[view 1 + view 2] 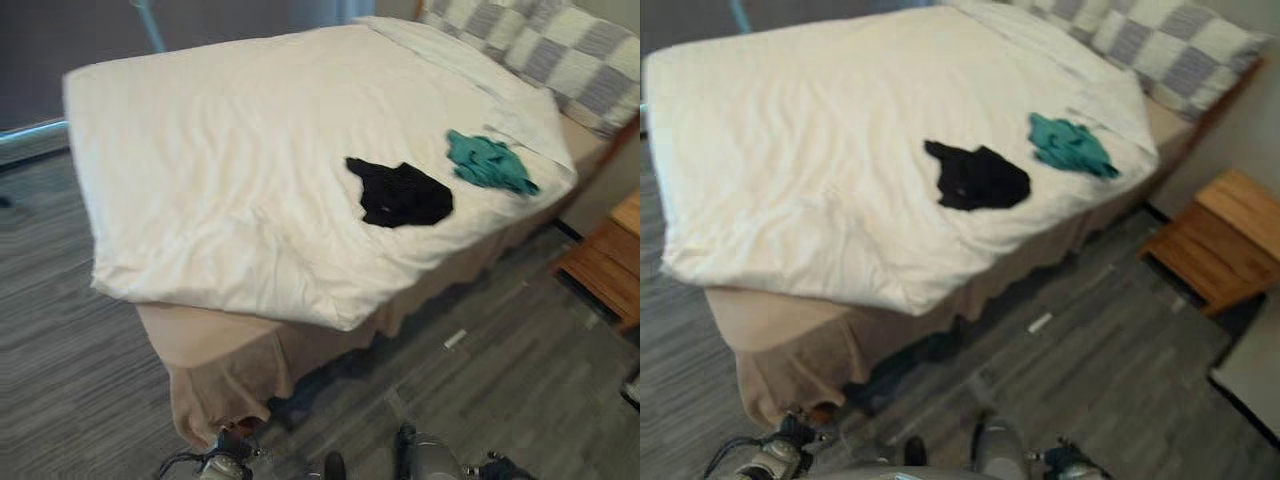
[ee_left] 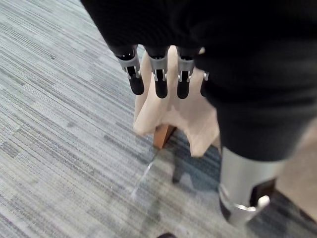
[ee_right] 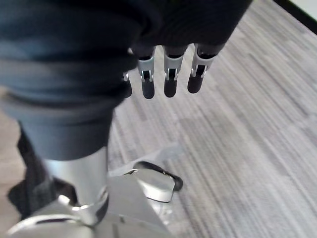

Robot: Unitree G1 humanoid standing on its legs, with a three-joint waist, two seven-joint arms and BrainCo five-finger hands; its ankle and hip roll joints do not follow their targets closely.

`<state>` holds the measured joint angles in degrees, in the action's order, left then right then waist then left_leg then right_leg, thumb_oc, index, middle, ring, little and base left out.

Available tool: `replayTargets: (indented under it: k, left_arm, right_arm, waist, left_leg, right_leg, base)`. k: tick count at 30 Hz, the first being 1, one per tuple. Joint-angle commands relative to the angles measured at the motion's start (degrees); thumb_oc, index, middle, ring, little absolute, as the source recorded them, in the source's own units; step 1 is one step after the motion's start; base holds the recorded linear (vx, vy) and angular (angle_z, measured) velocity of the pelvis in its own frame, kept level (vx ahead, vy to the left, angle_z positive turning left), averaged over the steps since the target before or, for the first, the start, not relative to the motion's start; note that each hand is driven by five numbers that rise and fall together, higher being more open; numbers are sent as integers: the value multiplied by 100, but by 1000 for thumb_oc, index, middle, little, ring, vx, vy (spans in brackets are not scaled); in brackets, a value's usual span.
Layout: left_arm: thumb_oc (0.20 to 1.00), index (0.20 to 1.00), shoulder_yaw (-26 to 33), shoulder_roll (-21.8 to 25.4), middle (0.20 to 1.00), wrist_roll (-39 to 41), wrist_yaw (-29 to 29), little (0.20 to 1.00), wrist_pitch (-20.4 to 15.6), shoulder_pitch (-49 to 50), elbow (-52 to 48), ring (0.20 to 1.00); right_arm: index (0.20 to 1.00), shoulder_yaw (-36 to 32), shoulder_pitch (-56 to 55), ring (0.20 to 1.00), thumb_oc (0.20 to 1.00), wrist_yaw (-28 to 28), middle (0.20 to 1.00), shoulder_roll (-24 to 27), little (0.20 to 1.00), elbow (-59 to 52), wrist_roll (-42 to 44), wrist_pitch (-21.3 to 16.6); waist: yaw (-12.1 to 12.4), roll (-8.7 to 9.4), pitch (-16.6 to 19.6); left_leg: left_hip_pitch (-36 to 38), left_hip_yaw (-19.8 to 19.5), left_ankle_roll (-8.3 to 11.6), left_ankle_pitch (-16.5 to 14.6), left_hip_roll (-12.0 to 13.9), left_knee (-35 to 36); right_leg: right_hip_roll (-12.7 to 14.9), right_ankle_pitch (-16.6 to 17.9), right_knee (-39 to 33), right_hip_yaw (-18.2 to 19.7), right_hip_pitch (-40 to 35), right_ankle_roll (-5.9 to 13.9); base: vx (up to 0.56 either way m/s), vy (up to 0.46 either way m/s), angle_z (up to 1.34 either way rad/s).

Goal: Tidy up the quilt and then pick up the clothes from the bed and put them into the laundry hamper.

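Note:
A white quilt (image 1: 270,150) lies spread over the bed, creased, with one corner hanging over the near edge. On its right part rests a black garment (image 1: 400,194). A crumpled teal garment (image 1: 488,163) lies just beyond it, near the bed's right edge. My left hand (image 2: 159,79) hangs low beside the bed's corner, its fingers straight and holding nothing, over the grey floor. My right hand (image 3: 169,79) also hangs down above the floor, fingers straight and empty. Both hands are well short of the clothes.
Checkered pillows (image 1: 560,45) sit at the head of the bed, far right. A beige bed skirt (image 1: 230,370) covers the near corner. A wooden nightstand (image 1: 605,260) stands to the right. A small white scrap (image 1: 455,340) lies on the striped grey floor.

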<state>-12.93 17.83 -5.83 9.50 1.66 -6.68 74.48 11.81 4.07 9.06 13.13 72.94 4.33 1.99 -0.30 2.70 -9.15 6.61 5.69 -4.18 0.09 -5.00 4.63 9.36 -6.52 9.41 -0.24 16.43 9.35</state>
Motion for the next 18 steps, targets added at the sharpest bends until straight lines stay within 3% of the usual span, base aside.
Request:
replayTargets:
  k: [1,3,8,10,11,12,13,18]
  left_arm:
    - [1000,1000,266,1,1000,-163,152,1000,-64,70,29,1000]
    - [1000,1000,397,72,1000,-54,192,1000,-98,111,68,1000]
    - [1000,1000,970,298,1000,609,359,1000,-267,389,-85,1000]
    - [1000,1000,1391,563,1000,1120,584,1000,-594,688,-1207,1000]
    - [1000,1000,1399,562,1000,1118,584,1000,-580,710,-1233,1000]
    - [1000,1000,1813,840,1000,1618,588,1000,-997,1051,-2365,1000]
    - [1000,1000,1817,842,1000,1620,586,1000,-990,1064,-2379,1000]
    - [1000,1000,2267,1249,1000,2018,675,1000,-1387,836,-3357,1000]
  right_arm:
    - [1000,-84,198,1000,1000,0,1000,246,1000,-59,-243,-35]
    - [1000,-86,180,1000,1000,-13,1000,233,1000,-43,-267,-36]
    - [1000,-50,125,1000,1000,-39,1000,308,1000,-37,-439,-48]
    - [1000,-117,103,1000,1000,46,1000,441,1000,-169,-515,-124]
    - [1000,-111,98,1000,1000,46,1000,441,1000,-170,-516,-124]
    - [1000,-212,-97,1000,1000,98,1000,540,1000,-293,-621,-170]
    - [1000,-210,-102,1000,1000,98,1000,537,1000,-294,-622,-170]
    - [1000,-436,-312,1000,1000,105,1000,688,1000,-317,-518,-204]
  waist:
    - [-117,-97,-411]
    - [-86,-63,-359]
    - [19,-106,-256]
    - [119,-200,-282]
    - [103,-202,-276]
    - [201,-265,-327]
    - [186,-262,-326]
    - [110,-343,-341]
  left_leg:
    - [-47,-303,681,-205,785,37]
    - [36,-417,747,-234,853,37]
    - [28,-782,955,-145,1079,37]
    - [-145,-941,1111,-28,1229,37]
    - [-147,-954,1114,-28,1233,37]
    - [-310,-977,1228,116,1312,1]
    - [-310,-991,1229,116,1311,-2]
    - [-581,-56,1287,375,1344,-113]
  right_leg:
    - [-126,1053,-801,530,-836,193]
    - [-9,1081,-893,355,-971,195]
    - [-88,1019,-1115,-12,-1376,101]
    - [-147,959,-1302,-317,-1525,51]
    - [-150,960,-1308,-331,-1533,49]
    - [-142,830,-1397,-661,-1723,15]
    - [-140,825,-1398,-676,-1732,15]
    - [-50,665,-1425,-1160,-2006,-24]
  base:
    - [249,-286,124]
    - [219,-247,144]
    - [193,-280,64]
    - [49,-207,30]
    - [36,-209,49]
    - [33,-155,40]
    - [23,-190,39]
    - [-3,-39,45]
